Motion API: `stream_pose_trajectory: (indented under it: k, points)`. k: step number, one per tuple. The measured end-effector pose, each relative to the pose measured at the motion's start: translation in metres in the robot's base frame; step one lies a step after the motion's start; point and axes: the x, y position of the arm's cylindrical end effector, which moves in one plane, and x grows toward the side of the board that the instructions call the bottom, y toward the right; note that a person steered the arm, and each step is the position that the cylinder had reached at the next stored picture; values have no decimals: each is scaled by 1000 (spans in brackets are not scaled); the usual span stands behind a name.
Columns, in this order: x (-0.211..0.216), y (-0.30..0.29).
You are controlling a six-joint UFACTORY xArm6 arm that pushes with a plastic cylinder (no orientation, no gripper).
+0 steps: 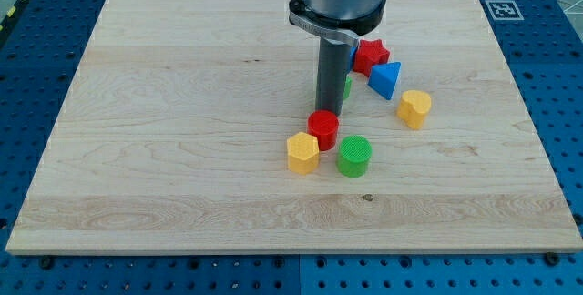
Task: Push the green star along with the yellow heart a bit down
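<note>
My tip (328,112) comes down near the board's middle, just above the red cylinder (322,129) in the view and seemingly touching it. The green star (347,86) is almost wholly hidden behind the rod; only a green sliver shows at the rod's right edge. The yellow heart (414,108) lies to the right of the tip, well apart from it and from the green star.
A red star (371,55) and a blue triangle (385,79) lie right of the rod, between the green star and the yellow heart. A yellow hexagon (302,152) and a green cylinder (354,156) sit just below the red cylinder. The wooden board (182,104) lies on a blue perforated table.
</note>
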Motion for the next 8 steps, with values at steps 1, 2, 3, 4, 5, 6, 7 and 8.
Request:
stream_pose_trajectory:
  k: [1, 2, 3, 4, 5, 6, 7, 8]
  points:
    - [-14, -35]
    - [-36, -48]
    - [-49, -27]
    - [-36, 1]
    - [-12, 33]
    - [25, 54]
    - [33, 57]
    - [27, 41]
